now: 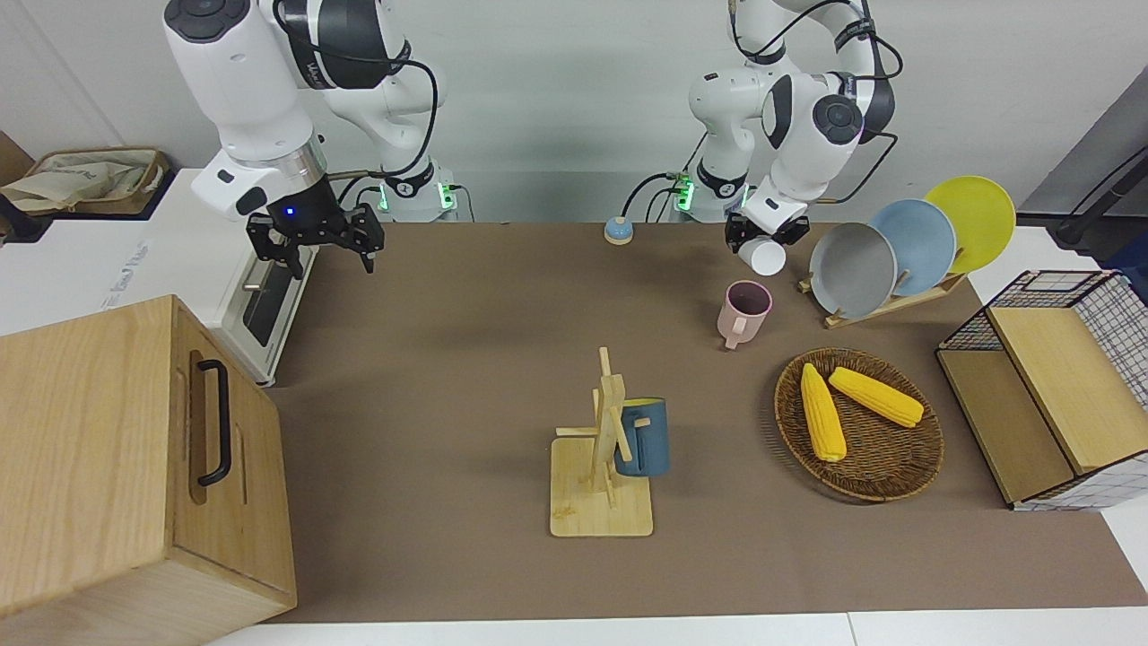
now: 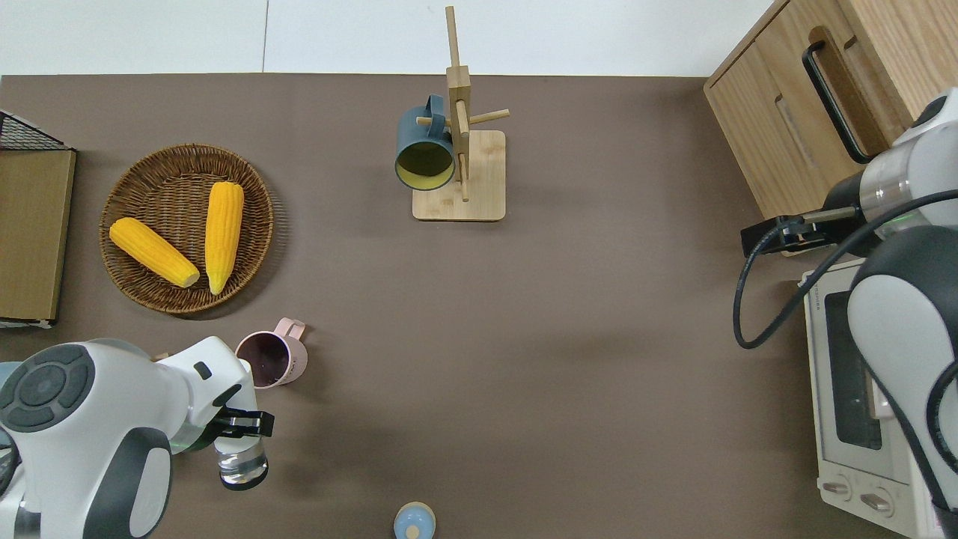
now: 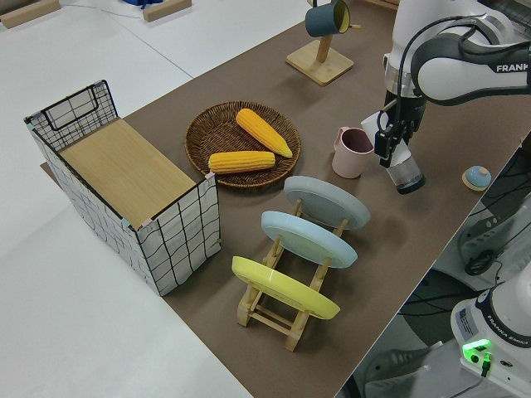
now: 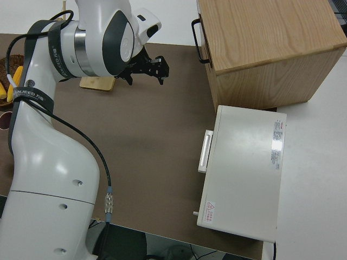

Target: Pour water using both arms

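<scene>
The left gripper [image 1: 760, 235] clamps a tilted white cylinder with a clear end [image 2: 241, 464], in the air near the pink mug [image 2: 268, 360]. The right gripper [image 1: 316, 240] hangs with fingers spread wide and nothing between them, by the toaster oven [image 1: 260, 278].

A brown mat [image 1: 448, 404] is covering most of the white table [image 1: 987, 628]. A plain pale wall [image 1: 574, 90] is rising at the robots' end. A wooden cabinet [image 1: 117, 467] with a black handle [image 1: 213, 422] is standing at the right arm's end, and a white toaster oven [image 4: 244, 173] is sitting beside it, nearer to the robots. The white table top is showing in the left side view.
</scene>
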Controlling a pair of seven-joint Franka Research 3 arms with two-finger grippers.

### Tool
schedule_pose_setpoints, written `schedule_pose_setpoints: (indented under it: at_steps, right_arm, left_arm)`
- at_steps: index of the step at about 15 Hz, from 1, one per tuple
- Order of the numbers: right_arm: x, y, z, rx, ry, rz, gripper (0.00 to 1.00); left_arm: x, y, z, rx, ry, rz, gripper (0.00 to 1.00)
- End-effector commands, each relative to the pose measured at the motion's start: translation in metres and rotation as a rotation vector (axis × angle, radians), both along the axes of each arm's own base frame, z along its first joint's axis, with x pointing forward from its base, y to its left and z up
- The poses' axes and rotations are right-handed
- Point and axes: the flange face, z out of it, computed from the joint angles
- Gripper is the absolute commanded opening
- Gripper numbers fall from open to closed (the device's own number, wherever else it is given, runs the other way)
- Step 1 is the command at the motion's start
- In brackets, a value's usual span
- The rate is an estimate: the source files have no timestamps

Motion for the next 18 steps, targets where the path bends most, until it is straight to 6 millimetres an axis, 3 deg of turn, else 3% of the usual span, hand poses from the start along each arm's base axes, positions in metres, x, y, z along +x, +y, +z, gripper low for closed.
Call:
schedule_pose_setpoints:
  at_steps: [1, 4, 13, 18]
  right_arm:
    - [-0.002, -0.012, 0.0, 0.007, -0.02, -0.014, 0.992]
    - [0.0, -0.014, 0.009, 0.006, -0.032, -0.015, 0.992]
    - [-0.003, -0.012, 0.032, 0.009, -0.058, -0.012, 0.992]
    - [-0.005, 0.009, 0.043, 0.027, -0.08, 0.023, 0.992]
  left_arm:
    - [0.008, -0.001, 0.005, 0.021, 0.024, 0.001, 0.0]
    - [0.008, 0.0, 0.0, 0.027, 0.051, -0.003, 0.0]
    - [0.01, -0.003, 0.013, 0.031, 0.1, -0.001, 0.0]
    - [0.015, -0.005, 0.009, 0.048, 0.11, 0.003, 0.0]
